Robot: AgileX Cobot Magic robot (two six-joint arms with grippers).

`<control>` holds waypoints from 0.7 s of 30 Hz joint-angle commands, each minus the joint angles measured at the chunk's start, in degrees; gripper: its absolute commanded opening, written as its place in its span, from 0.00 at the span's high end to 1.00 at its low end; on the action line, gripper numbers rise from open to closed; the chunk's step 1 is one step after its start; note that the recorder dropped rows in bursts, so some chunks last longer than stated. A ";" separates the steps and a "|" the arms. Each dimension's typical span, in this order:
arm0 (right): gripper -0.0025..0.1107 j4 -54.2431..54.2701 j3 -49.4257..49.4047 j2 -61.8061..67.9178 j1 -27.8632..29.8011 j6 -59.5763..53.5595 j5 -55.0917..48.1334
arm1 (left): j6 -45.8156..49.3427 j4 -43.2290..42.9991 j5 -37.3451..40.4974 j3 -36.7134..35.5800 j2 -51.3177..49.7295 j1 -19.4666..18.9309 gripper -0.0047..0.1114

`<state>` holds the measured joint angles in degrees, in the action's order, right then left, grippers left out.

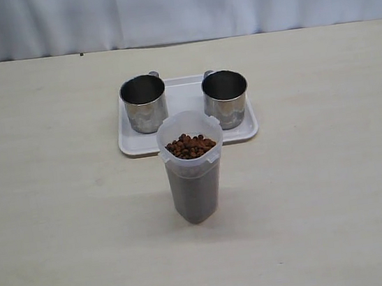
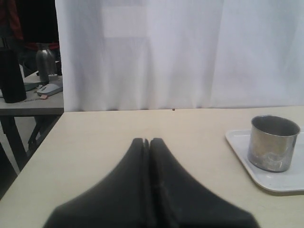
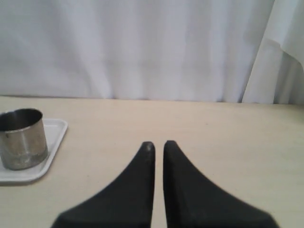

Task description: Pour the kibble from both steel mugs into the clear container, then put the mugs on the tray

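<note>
"Exterior view first: the left-hand mug (image 1: 144,104) and the right-hand mug (image 1: 225,98) stand upright side by side on the white tray (image 1: 184,91). As far as I can see into them, both look empty. The kibble (image 1: 190,146) fills the clear container (image 1: 195,185) nearly to its rim. I'd call the job done, or as good as."

"And the arms?"

"Neither shows in that view. On its wrist camera the left gripper (image 2: 146,141) has its fingers pressed together on nothing. The right gripper (image 3: 158,144) is all but closed, a thin slit between the fingers, and is also empty. Both hang above bare table (image 1: 61,223), well apart from the tray."

"So what could go wrong from here?"

"The container, mostly. It is tall, full and stands just in front of the tray; whether it touches the rim I cannot tell. An arm sweeping low across the middle could tip it and scatter the kibble. The right-hand mug sits close to the tray's front rim, so a nudge could slide it off."
</note>
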<state>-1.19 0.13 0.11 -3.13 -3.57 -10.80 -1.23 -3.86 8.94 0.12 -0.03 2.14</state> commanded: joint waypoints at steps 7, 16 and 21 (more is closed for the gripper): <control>0.93 0.37 -0.13 -0.11 0.26 4.51 3.62 | -0.05 -0.18 -0.48 -0.12 0.03 0.43 0.96; 0.93 -1.10 -0.13 -0.11 0.26 4.49 0.17 | -0.05 -0.18 -0.48 -0.12 0.03 0.43 0.96; 0.93 -0.98 -0.13 -0.11 0.26 4.49 -0.01 | -0.05 -0.18 -0.48 -0.12 0.03 0.43 0.96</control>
<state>-1.61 0.13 0.11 -3.13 0.55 -10.27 -1.12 -3.86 8.94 0.12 -0.03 2.14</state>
